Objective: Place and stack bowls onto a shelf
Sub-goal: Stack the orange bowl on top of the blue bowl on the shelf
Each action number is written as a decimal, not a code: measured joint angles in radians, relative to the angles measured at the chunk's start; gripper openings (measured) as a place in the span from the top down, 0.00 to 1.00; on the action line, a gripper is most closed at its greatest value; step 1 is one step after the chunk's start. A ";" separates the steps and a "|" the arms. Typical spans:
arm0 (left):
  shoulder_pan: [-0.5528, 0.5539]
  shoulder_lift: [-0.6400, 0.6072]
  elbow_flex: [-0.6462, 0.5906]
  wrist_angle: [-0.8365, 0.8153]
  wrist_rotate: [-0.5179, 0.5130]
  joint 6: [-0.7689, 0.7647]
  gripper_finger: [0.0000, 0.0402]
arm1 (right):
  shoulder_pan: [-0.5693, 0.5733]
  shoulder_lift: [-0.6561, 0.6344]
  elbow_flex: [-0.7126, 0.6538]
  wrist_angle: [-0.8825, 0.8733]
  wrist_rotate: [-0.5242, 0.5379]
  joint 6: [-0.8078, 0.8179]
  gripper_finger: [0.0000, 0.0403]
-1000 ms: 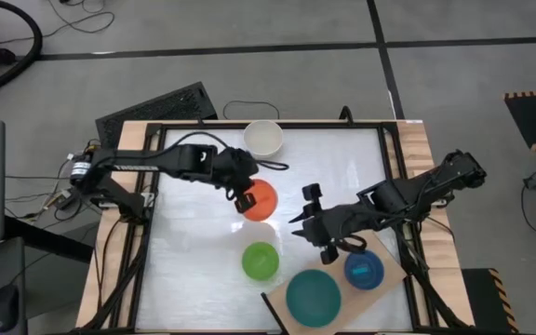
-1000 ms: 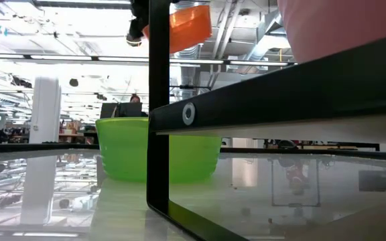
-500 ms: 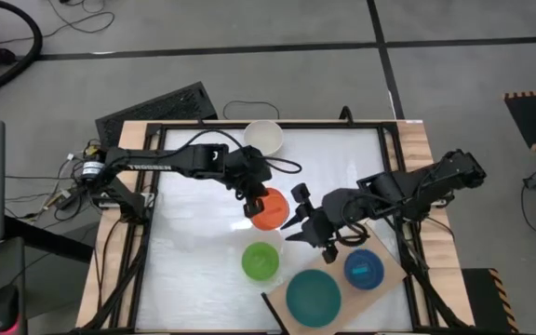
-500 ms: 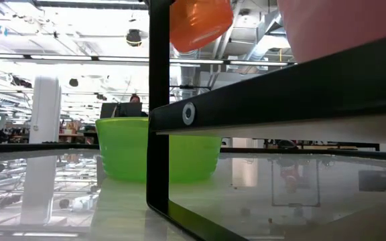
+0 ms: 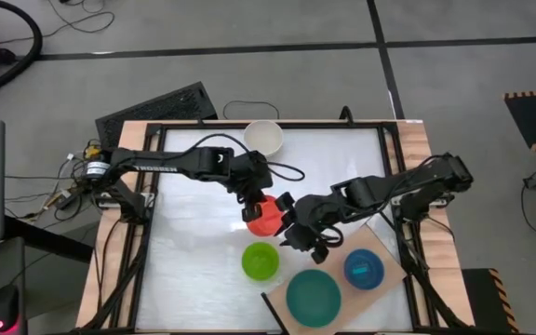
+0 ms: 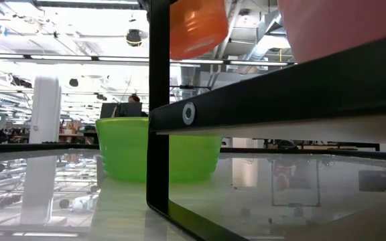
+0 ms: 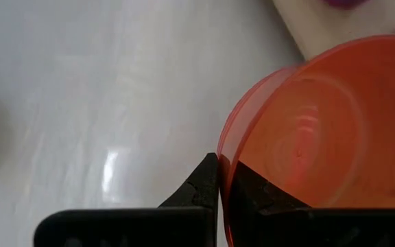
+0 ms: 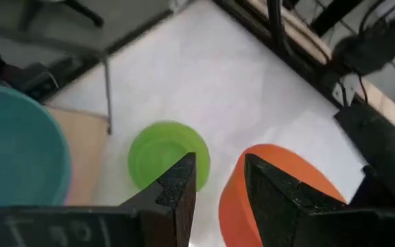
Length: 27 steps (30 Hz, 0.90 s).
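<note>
Left pincer [image 5: 252, 199] clamped on the rim of the red bowl [image 5: 266, 215], held tilted above mid-bench. Right pincer [image 5: 291, 223] parted, just beside that bowl. Lime green bowl [image 5: 260, 261] nearby on the bench [image 5: 194, 242].

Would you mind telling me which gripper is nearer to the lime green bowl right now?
Right. The right gripper hangs open just beside the lime green bowl, toward the shelf. The left gripper is farther up the table, shut on the red bowl.

Lime green bowl [image 5: 260, 261] and shelf [image 5: 394, 272] crowd the near side; far tabletop [image 5: 324, 154] edge holds a white bowl.
</note>
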 joint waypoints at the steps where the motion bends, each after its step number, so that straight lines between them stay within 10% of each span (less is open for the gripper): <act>1: -0.001 0.008 0.000 0.006 0.008 0.009 1.00 | -0.005 0.000 0.002 0.002 -0.014 -0.006 0.63; 27: -0.019 0.028 0.002 -0.013 0.150 0.167 1.00 | -0.078 0.013 0.001 -0.140 -0.109 -0.261 0.63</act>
